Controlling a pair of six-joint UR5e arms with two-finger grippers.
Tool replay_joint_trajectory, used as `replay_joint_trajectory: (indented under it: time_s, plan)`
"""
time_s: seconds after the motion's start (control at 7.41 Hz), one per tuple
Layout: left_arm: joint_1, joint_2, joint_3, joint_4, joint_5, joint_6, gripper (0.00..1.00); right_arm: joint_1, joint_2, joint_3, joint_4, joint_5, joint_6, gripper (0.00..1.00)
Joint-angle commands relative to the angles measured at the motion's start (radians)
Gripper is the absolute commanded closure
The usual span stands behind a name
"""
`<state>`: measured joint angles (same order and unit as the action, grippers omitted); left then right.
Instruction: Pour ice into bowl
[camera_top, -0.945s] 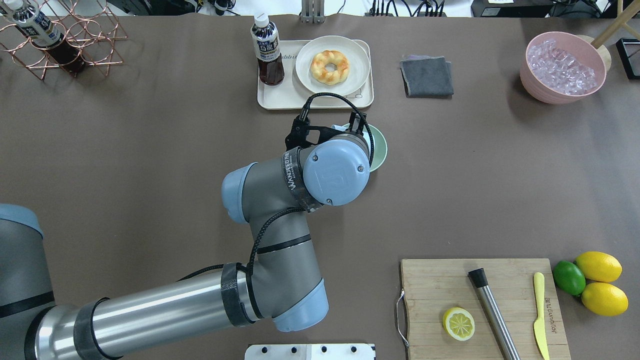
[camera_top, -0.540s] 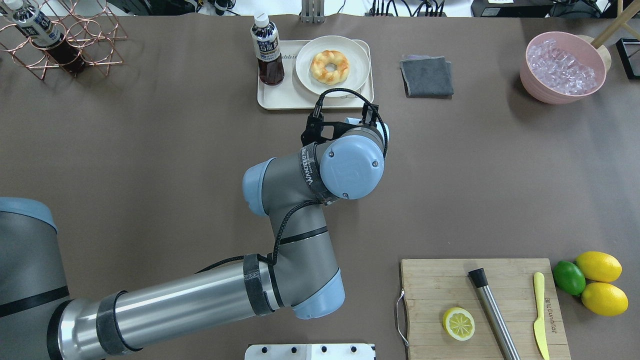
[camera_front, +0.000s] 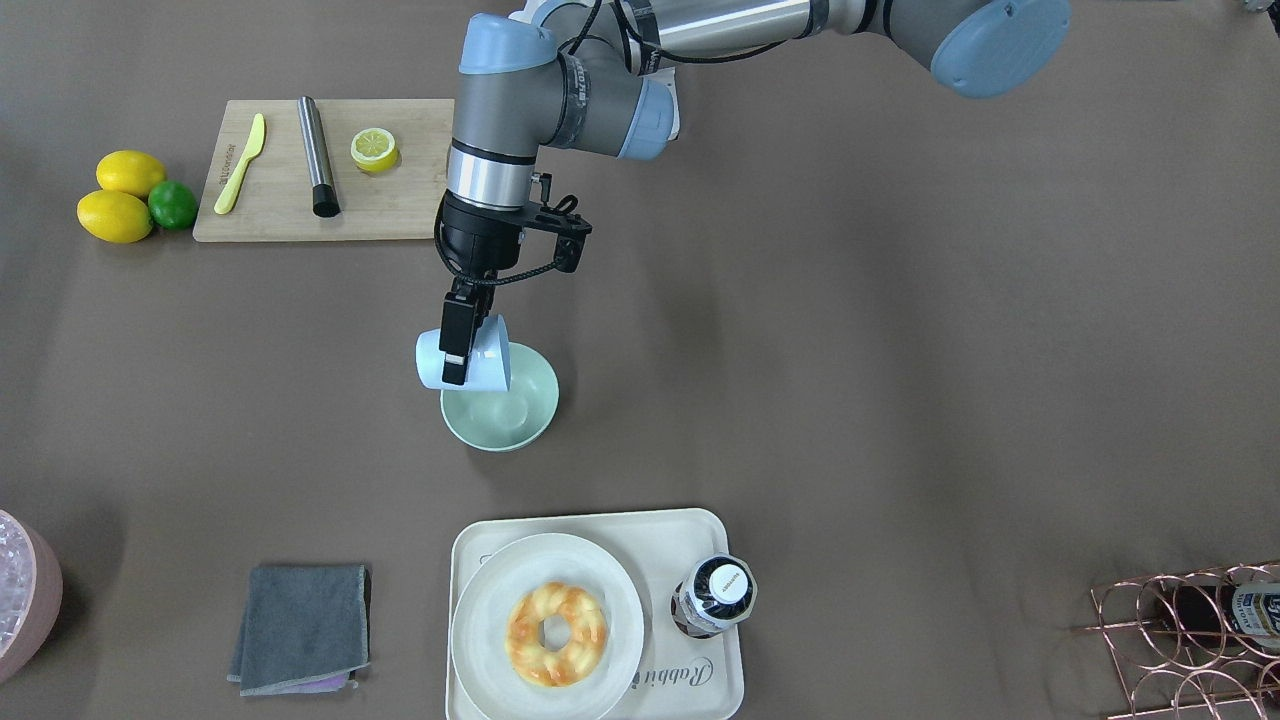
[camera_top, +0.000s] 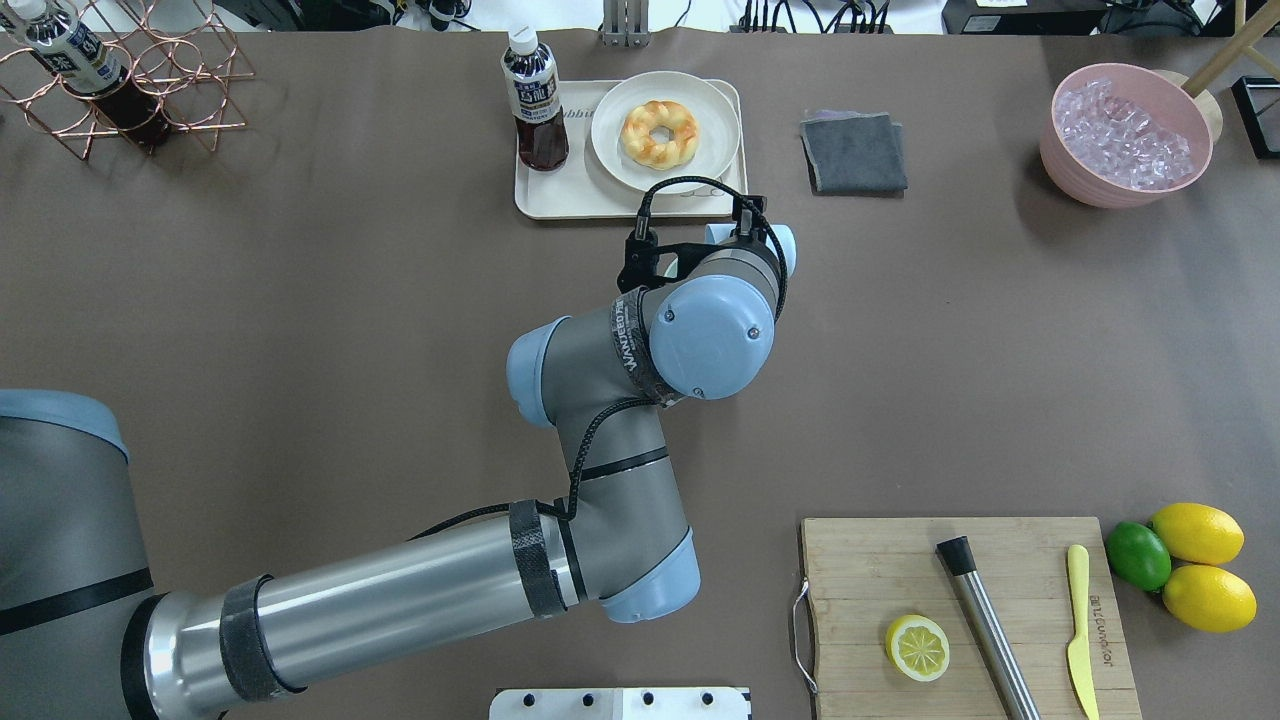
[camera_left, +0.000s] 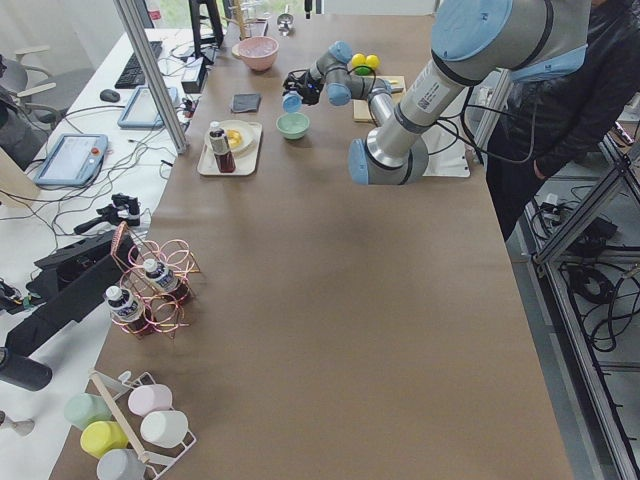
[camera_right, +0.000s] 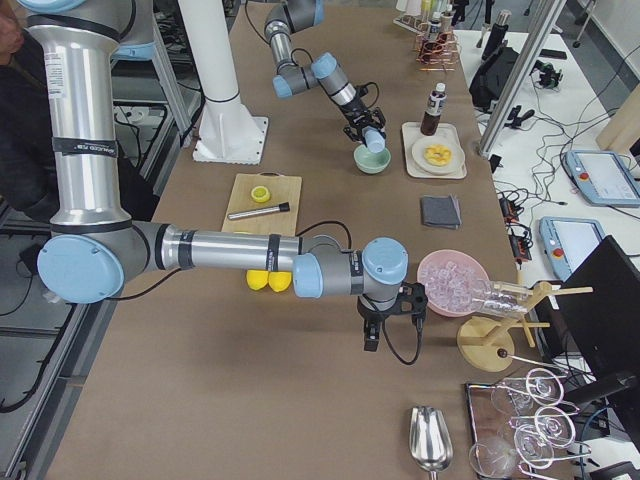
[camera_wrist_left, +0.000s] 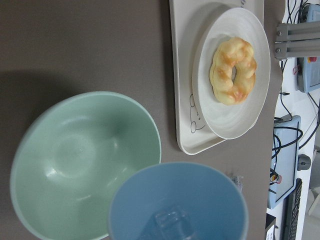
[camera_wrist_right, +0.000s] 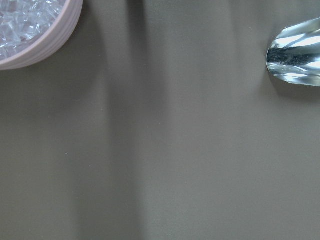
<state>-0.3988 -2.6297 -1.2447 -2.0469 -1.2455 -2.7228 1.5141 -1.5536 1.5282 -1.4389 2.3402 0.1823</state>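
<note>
My left gripper (camera_front: 461, 358) is closed around the body of a light blue cup (camera_front: 432, 366). It holds the cup tilted on its side just above the near rim of the pale mint-green bowl (camera_front: 520, 415). In the left wrist view the cup (camera_wrist_left: 200, 190) is at the bottom, with a clear ice cube (camera_wrist_left: 172, 225) inside it. The bowl (camera_wrist_left: 85, 165) lies beside it and shows a bare inside. In the overhead view my wrist hides the bowl and only the cup's edge (camera_top: 786, 246) shows. My right gripper (camera_right: 370, 340) hangs over the table near the pink bowl; I cannot tell if it is open.
A tray (camera_front: 690, 670) holds a doughnut plate (camera_front: 480, 600) and a bottle (camera_front: 715, 592). A grey cloth (camera_front: 300, 625) lies beside it. The pink bowl of ice (camera_top: 1130, 135) is far right. A cutting board (camera_top: 870, 570) carries a lemon half, a metal rod and a knife. A metal scoop (camera_wrist_right: 295, 52) lies near my right gripper.
My left arm has moved to the right and farther from the robot with the cup. Its wrist now covers the mint bowl in the overhead view.
</note>
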Motion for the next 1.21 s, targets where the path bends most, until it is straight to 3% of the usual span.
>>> replay_joint_trajectory:
  time_s: [0.0,0.4,1.08]
  plan:
    - [0.009,-0.007,0.031,-0.070,0.053,-0.144,0.56,0.000,-0.003,-0.011,0.003,0.005,-0.003,0.01]
    - [0.052,-0.015,0.123,-0.180,0.145,-0.221,0.56,0.001,-0.013,-0.002,0.002,0.005,-0.004,0.01]
    - [0.070,-0.012,0.160,-0.245,0.262,-0.438,0.56,0.001,-0.025,0.004,0.002,0.005,-0.003,0.01]
